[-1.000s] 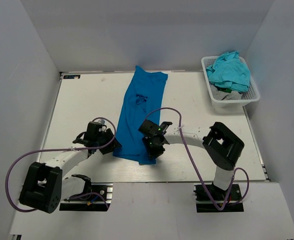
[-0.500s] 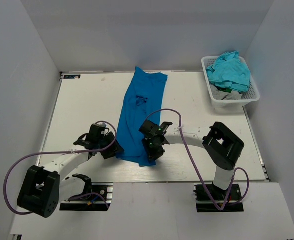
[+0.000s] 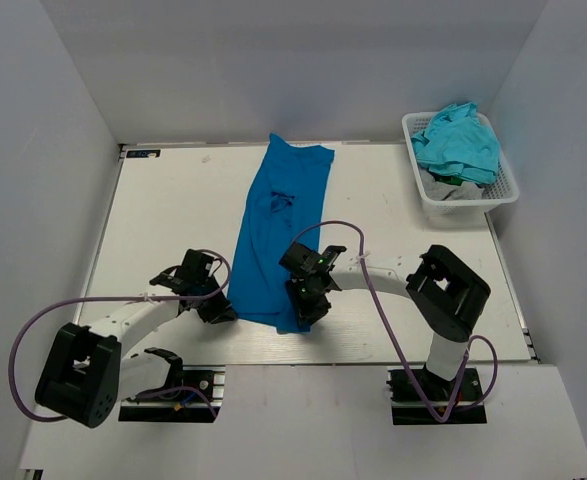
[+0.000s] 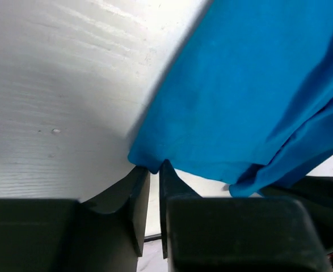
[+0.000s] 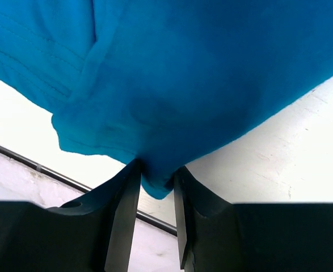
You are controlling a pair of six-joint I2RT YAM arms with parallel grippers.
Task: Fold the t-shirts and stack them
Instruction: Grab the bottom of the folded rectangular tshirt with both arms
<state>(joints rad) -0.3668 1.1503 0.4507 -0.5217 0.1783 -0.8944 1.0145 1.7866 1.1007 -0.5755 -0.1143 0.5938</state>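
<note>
– Shirt moved a bit, right?

– Yes. The blue shirt [image 3: 278, 235] lies long and thin down the middle of the table [image 3: 163, 210]. Its near end now sits a little closer to the arms than it did a second ago. The left gripper [image 3: 216, 303] slid back toward the near edge, and the right gripper [image 3: 306, 300] came back a little too.

– Are they holding it?

– Both are. In the left wrist view the two fingers are pressed almost together on one small corner of the hem. In the right wrist view the fingers squeeze a thicker bunch of blue cloth.

– So what does that mean?

– I think they are pulling the near end tight and flat, so it can be folded over next. No shirt is folded small or stacked yet.

– What can't you see?

– From above, the grippers cover the near corners. I can't tell how many layers each one holds. The left one's hold looks thin. The teal shirts [image 3: 460, 140] are piled in the basket [image 3: 493, 195], and I can't count them. Something dark sits under them too.
</note>
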